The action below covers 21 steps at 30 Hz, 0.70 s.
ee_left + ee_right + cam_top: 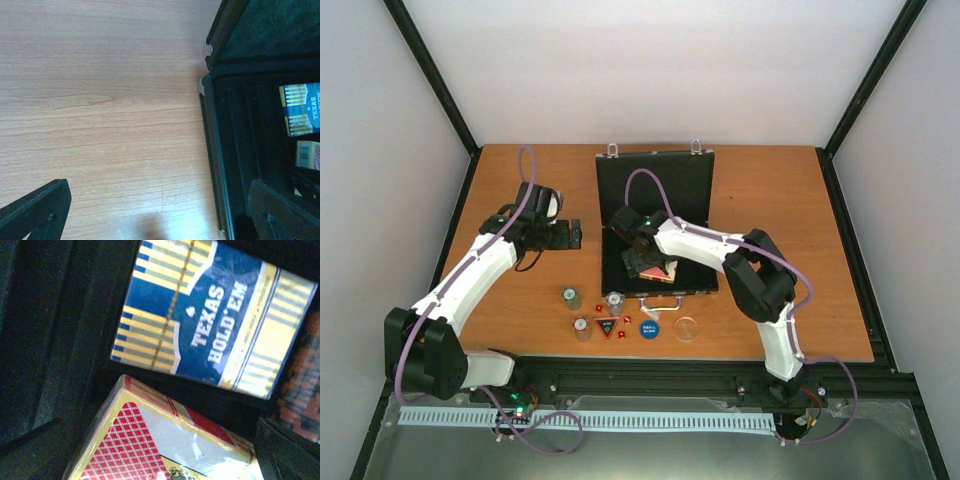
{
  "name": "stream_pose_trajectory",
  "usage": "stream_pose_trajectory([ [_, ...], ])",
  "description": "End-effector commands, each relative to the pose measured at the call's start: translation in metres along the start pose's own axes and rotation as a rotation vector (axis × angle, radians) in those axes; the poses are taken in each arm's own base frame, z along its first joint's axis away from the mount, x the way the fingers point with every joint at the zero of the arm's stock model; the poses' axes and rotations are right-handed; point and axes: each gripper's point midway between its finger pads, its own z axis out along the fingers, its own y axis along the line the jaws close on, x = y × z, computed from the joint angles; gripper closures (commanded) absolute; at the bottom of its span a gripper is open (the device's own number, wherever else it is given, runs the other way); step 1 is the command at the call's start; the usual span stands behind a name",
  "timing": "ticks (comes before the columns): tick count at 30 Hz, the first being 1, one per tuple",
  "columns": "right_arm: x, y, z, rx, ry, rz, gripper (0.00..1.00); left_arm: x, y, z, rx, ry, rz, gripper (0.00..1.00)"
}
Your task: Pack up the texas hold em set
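Note:
The black briefcase lies open at mid-table, lid back. My right gripper is down inside its base, open just above a red card deck that sits tilted. A blue "Texas Hold'em" deck lies in the case just beyond; it also shows in the left wrist view. My left gripper is open and empty over bare table beside the case's left wall. Chip stacks, red dice and the blue button stand in front of the case.
A clear round lid-like piece lies right of the button. A dark triangular piece sits among the dice. The case's upright lid blocks the back. Black frame rails run along the table's sides and near edge.

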Motion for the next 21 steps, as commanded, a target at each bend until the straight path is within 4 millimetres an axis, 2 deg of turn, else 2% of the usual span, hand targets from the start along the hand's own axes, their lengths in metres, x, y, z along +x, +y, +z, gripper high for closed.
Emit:
stream_pose_trajectory([
  [1, 0.02, -0.008, -0.013, -0.006, 0.015, -0.038, 0.0, -0.004, -0.004, -0.002, 0.015, -0.006, 0.023, 0.0],
  [6, 0.008, -0.012, -0.029, -0.006, -0.043, -0.053, 0.0, -0.005, -0.005, 0.0, 0.017, -0.001, 0.024, 0.0],
  [14, -0.02, -0.004, -0.053, -0.046, -0.107, -0.04, 0.0, -0.007, -0.005, 0.0, 0.016, -0.003, 0.025, 0.0],
  [16, -0.017, -0.004, -0.055, -0.05, -0.088, -0.035, 0.0, -0.007, -0.005, 0.0, 0.014, -0.004, 0.024, 0.0],
  [21, 0.006, -0.004, -0.056, -0.079, -0.01, -0.022, 0.0, -0.006, -0.004, 0.001, 0.013, -0.002, 0.021, 0.0],
])
